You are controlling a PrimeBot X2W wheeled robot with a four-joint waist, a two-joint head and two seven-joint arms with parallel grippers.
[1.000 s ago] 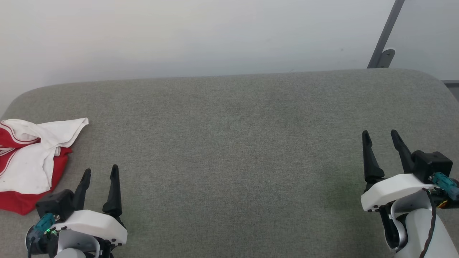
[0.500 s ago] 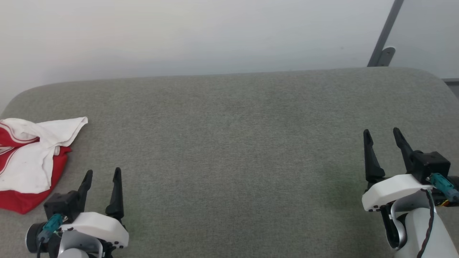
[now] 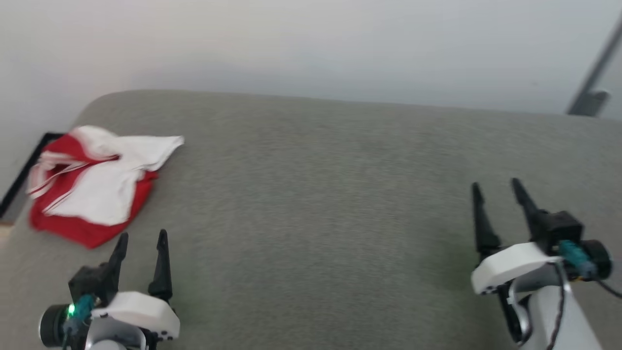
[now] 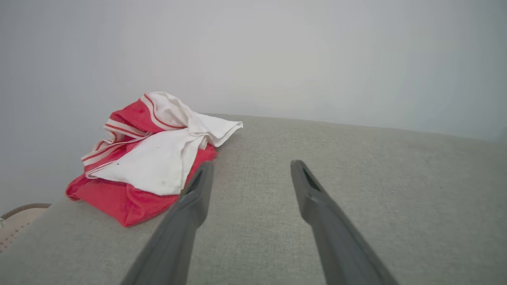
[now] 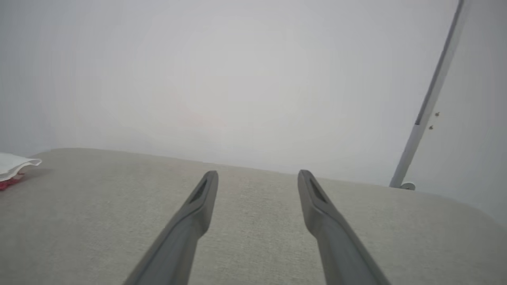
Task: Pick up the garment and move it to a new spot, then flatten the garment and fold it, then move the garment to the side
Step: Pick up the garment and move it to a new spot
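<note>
The garment, a red shirt with white sleeves, lies crumpled at the far left of the grey padded surface. In the left wrist view the garment sits just left of and beyond the fingers. My left gripper hovers open near the front left, a short way in front of the garment and apart from it. My right gripper is open at the right, far from the cloth. A white corner of the garment peeks in at the right wrist view's left edge. Both grippers hold nothing.
A pale wall rises behind the surface. A grey slanted post with a foot bracket stands at the back right. The surface's rounded left edge lies close to the garment, with a dark frame beyond it.
The head camera has turned left, so the whole picture shifted right and the garment shows in full. Both grippers stay open, and the left one sits slightly lower in the picture.
</note>
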